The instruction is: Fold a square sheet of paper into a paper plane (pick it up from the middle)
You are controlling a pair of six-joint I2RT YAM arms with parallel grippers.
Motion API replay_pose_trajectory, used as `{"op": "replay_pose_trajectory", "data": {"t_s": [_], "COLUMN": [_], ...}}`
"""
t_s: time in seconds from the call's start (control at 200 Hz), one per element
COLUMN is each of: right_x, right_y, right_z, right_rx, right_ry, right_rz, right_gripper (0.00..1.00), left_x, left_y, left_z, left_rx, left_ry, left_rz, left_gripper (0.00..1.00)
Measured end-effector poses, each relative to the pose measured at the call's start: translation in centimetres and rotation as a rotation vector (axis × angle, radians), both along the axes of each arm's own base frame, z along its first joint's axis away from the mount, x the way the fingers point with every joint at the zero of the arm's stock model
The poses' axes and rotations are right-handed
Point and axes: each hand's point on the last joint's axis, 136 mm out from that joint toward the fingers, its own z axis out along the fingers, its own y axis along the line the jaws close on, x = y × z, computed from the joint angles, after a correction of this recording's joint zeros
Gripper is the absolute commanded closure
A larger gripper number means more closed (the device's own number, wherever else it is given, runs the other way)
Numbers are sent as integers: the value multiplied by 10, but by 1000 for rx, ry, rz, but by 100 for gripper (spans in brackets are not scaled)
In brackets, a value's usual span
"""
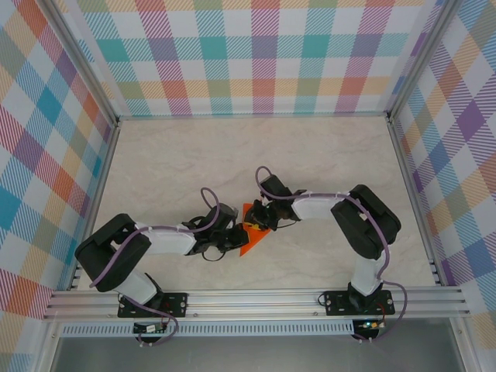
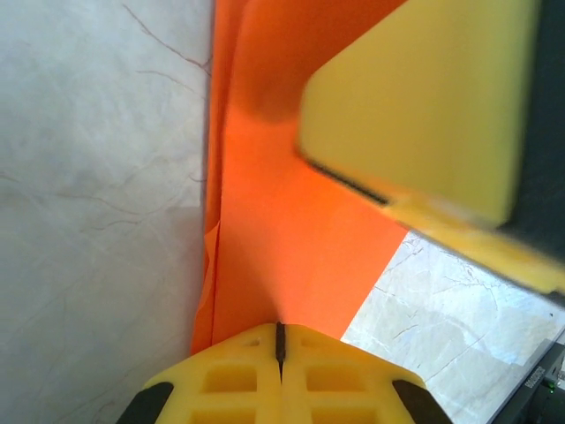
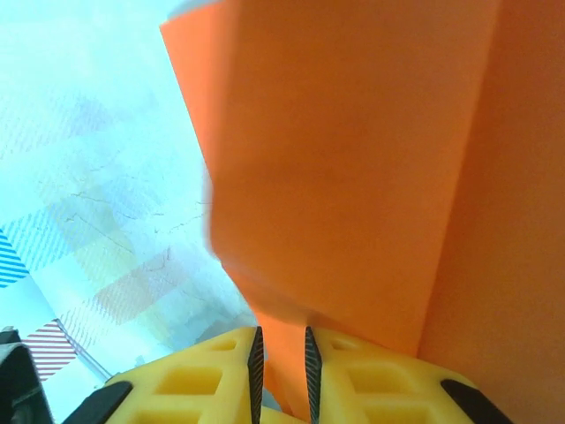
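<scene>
Checked walls point(image 1: 263, 54), in many colours, enclose three sides; pale marbled counter point(image 1: 194, 155) spans the floor of the enclosure; aluminium rail point(image 1: 256, 301) runs along the near edge and carries both bases.

Left arm point(image 1: 155, 242) reaches right toward the counter's middle; right arm point(image 1: 356, 221) reaches left to meet it.

Left end effector point(image 2: 280, 340): yellow jaws clenched flush together on the near edge of the square sheet of paper point(image 2: 291, 230).

Right end effector point(image 3: 281, 340): jaws part open, with a fold of the paper between the dark pads; its yellow finger point(image 2: 415, 106) lies against the sheet in the left wrist view.

Square sheet of paper: bright orange, folded to a pointed shape, between the two end effectors at mid-counter, its point toward the rail.
</scene>
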Motion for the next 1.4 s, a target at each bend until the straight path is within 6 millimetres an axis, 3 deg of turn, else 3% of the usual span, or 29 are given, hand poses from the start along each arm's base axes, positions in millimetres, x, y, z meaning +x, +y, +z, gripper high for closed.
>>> {"op": "replay_pose_trajectory", "data": {"t_s": [0.13, 0.18, 0.325, 0.485, 0.67, 0.86, 1.4], "right_x": [13, 18, 14, 0, -5, 2, 92], "right_y": [-13, -15, -3, 10, 6, 3, -52], "right_z": [26, 37, 47, 27, -10, -11, -5], "right_rx": [11, 27, 82, 82, 23, 25, -14], "right_ry": [-78, -113, -152, -112, -44, -60, -189], "right_rz": [8, 12, 72, 127, 127, 136, -5], "right_gripper": [84, 91, 97, 97, 97, 96, 92], "left_x": [-1, -2, -2, -2, -2, -4, -5], "left_y": [7, 9, 11, 11, 11, 12, 12], "left_z": [0, 0, 0, 0, 0, -1, -2], "left_rx": [14, 22, 36, 41, 44, 45, 33], "left_ry": [-20, -28, -40, -45, -49, -58, -88], "left_rz": [10, 7, -7, -17, -23, -35, -57], "left_gripper": [100, 100, 100, 100, 100, 100, 100]}}
